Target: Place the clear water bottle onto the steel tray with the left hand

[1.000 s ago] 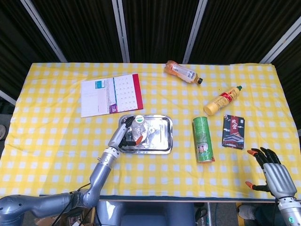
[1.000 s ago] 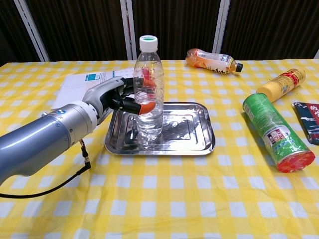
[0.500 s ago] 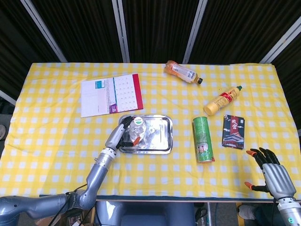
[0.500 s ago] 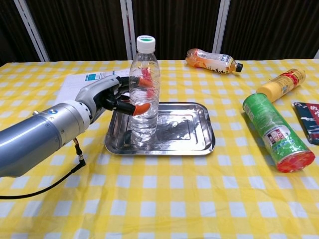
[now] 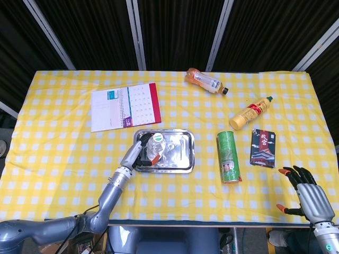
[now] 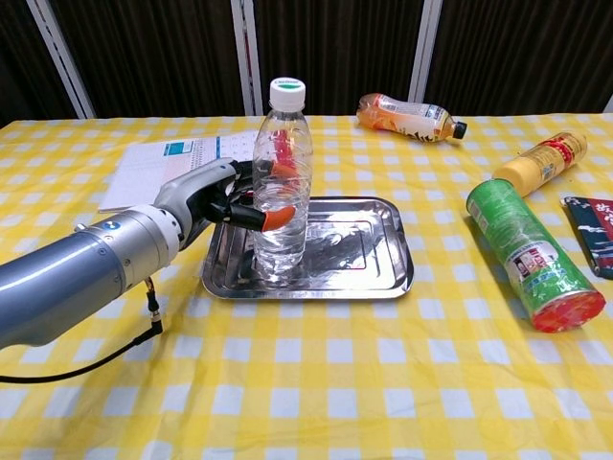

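Yellow checked table (image 6: 316, 383) | left hand (image 6: 213, 196) grips clear water bottle (image 6: 282, 182) upright on steel tray (image 6: 374, 259) | right hand (image 5: 310, 196) empty, fingers spread, over table's front right corner

In the chest view we lose the black packet (image 6: 596, 235) to the right edge, and the right hand (image 5: 310, 197) shows only in the head view, its wrist cut by the bottom edge. Part of the left hand (image 6: 215, 196) sits behind the clear water bottle (image 6: 282, 182). We cannot read the calendar's (image 5: 125, 106) print.
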